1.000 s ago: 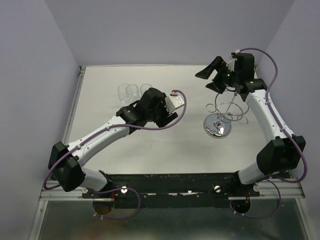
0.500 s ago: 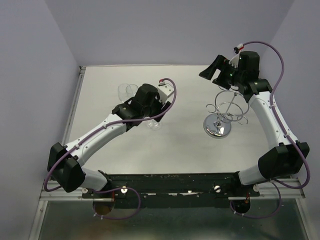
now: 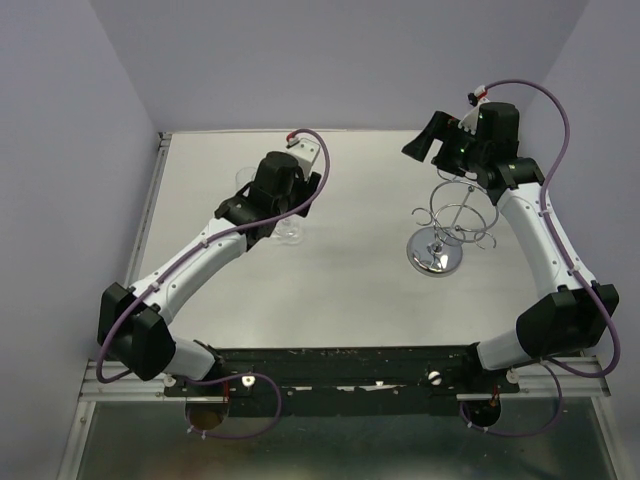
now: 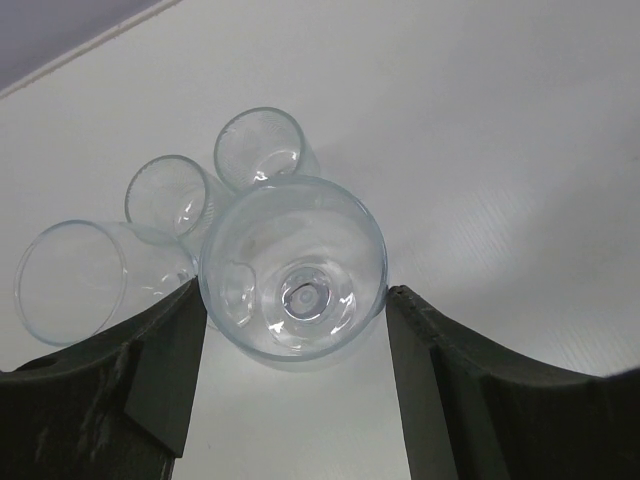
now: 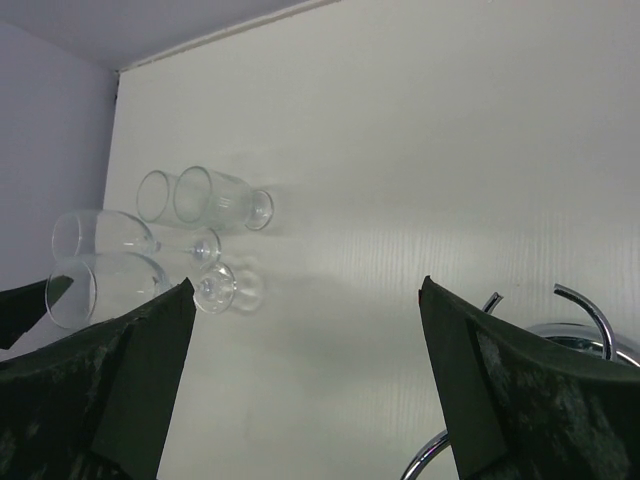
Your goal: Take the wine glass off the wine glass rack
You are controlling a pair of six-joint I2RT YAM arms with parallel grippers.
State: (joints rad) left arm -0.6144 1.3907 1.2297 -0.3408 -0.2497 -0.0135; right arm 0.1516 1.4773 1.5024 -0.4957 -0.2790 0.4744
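Observation:
The chrome wine glass rack (image 3: 452,222) stands on its mirrored disc base at the right of the table, and no glass shows on its loop arms. In the right wrist view one of its wire arms (image 5: 588,308) curls in at the lower right. A clear wine glass (image 4: 293,262) stands upright between my left gripper's (image 4: 293,300) fingers, whose tips touch the bowl's sides. From above, that wine glass (image 3: 291,232) shows just under the left gripper (image 3: 283,212). My right gripper (image 3: 428,138) hovers open behind and above the rack, empty (image 5: 305,385).
Three more clear glasses (image 4: 165,195) stand close together just behind the held one, at the table's back left (image 3: 244,180). The right wrist view shows them far left (image 5: 205,195). Grey walls close the table on three sides.
My left arm has swung back and left with the wine glass, bringing it next to the group of glasses. The right gripper has lifted slightly above the rack and stays open.

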